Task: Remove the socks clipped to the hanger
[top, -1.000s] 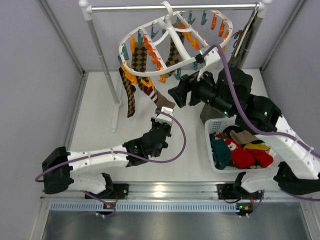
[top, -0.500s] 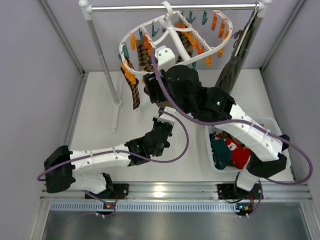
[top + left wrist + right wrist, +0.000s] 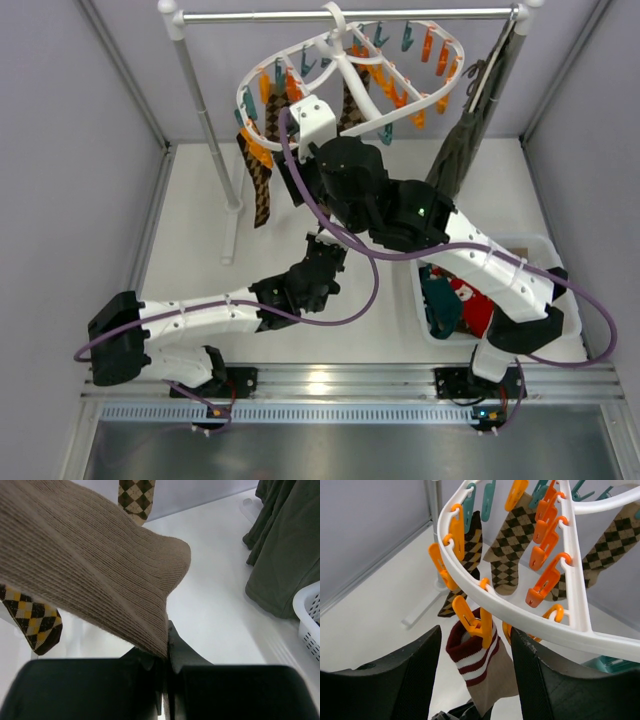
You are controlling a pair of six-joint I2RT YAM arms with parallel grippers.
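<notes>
The white oval hanger (image 3: 450, 40) hangs from the rail, with orange and teal clips. Brown argyle socks (image 3: 260, 185) hang at its left, also in the right wrist view (image 3: 507, 555). A plain brown sock with a maroon-and-white striped cuff (image 3: 485, 675) hangs from an orange clip (image 3: 482, 625) on the front rim (image 3: 520, 612). My right gripper (image 3: 475, 635) is open, one finger on each side of that clip and cuff; from above it is under the rim (image 3: 298, 185). My left gripper (image 3: 167, 630) is shut on the brown sock's (image 3: 90, 565) lower end, below the hanger (image 3: 325, 245).
A white basket (image 3: 545, 250) with red, teal and other clothes stands at the right. A long olive-green garment (image 3: 455, 150) hangs at the rail's right end. The metal rail (image 3: 340, 15) stands on white posts (image 3: 205, 120). Walls close in left and right.
My right arm has moved a little left along the hanger's front rim and now straddles the orange clip. The hanger shifted slightly. My left gripper keeps its hold on the sock.
</notes>
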